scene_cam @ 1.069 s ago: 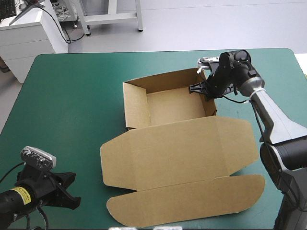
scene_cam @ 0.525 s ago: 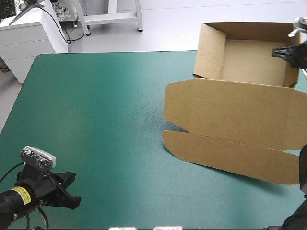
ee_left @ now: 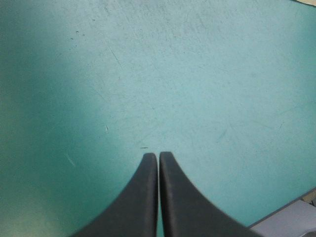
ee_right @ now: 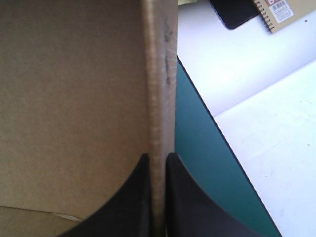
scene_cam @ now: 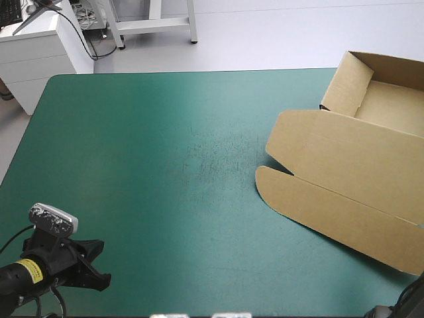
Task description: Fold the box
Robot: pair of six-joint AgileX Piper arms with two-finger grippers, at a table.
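Scuffed teal-green cover (scene_cam: 132, 165); round-cornered brown board box (scene_cam: 344, 156).

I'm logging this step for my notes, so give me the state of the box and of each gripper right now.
Box: open tray, walls raised, lid spread open, at the table's far right corner, partly out of the high view.
Left gripper: fingers shut, holding nothing, over bare cover.
Right gripper: fingers shut on the box, one wall between them.

Lab, white cabinet (scene_cam: 33, 56) w/ cables (scene_cam: 87, 18), metal stand legs (scene_cam: 191, 20)
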